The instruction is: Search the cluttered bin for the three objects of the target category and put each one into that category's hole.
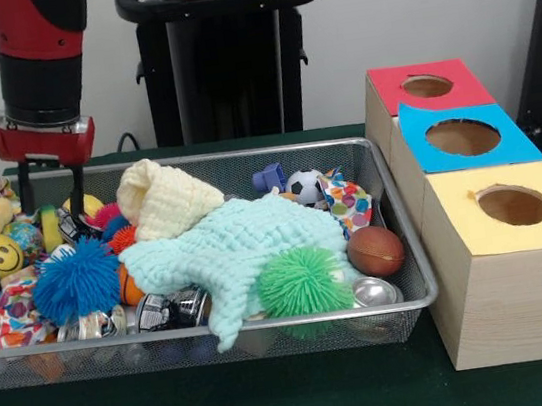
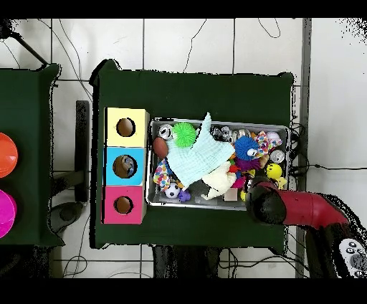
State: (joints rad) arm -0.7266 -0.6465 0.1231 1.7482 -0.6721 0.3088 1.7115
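Claw (image 1: 50, 191): upper left of the front view — two black fingers parted, holding nothing, dipped among toys.
Bin (image 1: 88, 362): centre, crowded — mint cloth (image 1: 248, 252) on top.
Holes: red, blue and yellow boxes (image 1: 517, 264), right.

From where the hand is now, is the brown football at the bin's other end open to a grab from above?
Probably yes. The brown football lies uncovered beside the mint cloth, nothing on top. The hand sits at the opposite end of the bin, so it must first travel across.
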